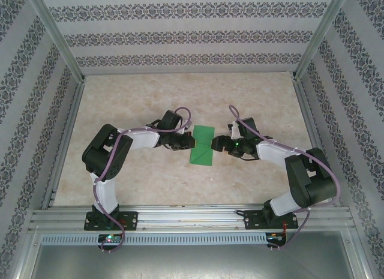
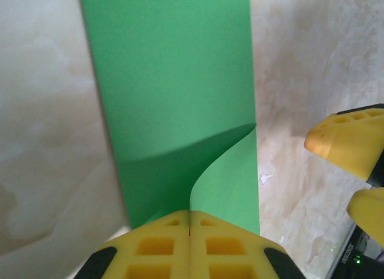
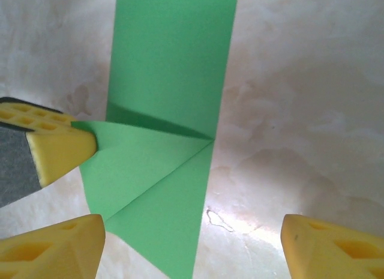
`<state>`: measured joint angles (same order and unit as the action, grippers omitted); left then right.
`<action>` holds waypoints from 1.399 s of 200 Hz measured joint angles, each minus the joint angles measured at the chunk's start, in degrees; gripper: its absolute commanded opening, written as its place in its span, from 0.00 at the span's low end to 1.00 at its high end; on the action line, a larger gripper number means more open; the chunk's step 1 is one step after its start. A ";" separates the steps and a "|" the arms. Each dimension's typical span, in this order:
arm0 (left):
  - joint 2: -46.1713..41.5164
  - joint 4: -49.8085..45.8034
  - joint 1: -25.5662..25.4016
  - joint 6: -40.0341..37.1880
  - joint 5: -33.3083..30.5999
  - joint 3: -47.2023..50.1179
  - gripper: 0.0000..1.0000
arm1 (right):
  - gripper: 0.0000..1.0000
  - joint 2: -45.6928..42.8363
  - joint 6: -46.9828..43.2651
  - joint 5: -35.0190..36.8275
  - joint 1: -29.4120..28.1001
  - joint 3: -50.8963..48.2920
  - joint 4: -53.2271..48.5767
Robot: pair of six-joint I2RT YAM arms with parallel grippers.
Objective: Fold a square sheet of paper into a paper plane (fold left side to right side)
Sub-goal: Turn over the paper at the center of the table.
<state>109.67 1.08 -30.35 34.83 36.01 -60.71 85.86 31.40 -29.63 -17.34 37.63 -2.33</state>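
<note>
Mid-fold on the green sheet of paper (image 1: 202,144), lying as a narrow strip on the table (image 1: 150,99).
Pinches a raised flap at the sheet's left edge with the left gripper (image 2: 189,222), jaws closed tight on it; holds the right gripper (image 1: 216,144) spread wide just off the sheet's right edge, gripping nothing; looks like a diagonal corner fold in hand; next calls for laying the flap flat and pressing the crease without dragging the sheet.

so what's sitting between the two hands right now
The folded green paper lies between the left hand and right hand, clear in the top view; the left hand pinches its edge.
</note>
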 measured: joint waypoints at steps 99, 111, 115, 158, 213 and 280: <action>-7.08 7.91 0.00 2.01 -4.61 7.74 0.01 | 0.60 4.52 8.70 -7.37 -1.46 -1.88 16.52; -7.08 8.20 0.00 2.32 -4.83 8.13 0.01 | 0.60 5.62 9.29 -7.34 -2.49 -1.73 17.49; -7.08 8.39 0.00 2.43 -4.81 8.28 0.01 | 0.59 6.05 9.35 -7.34 -2.95 -1.62 17.70; -7.08 8.68 0.00 2.97 -4.98 8.52 0.01 | 0.50 10.75 10.67 -6.91 -6.01 0.94 20.15; -7.08 8.85 0.00 3.17 -5.05 8.52 0.13 | 0.21 13.05 11.52 -5.84 -7.19 2.10 21.55; -16.26 8.41 0.17 2.21 -10.71 11.89 0.37 | 0.03 12.70 11.28 -5.84 -6.71 2.14 22.34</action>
<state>93.41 9.50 -30.17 37.04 25.30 -48.82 98.56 42.68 -35.46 -24.05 39.77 20.01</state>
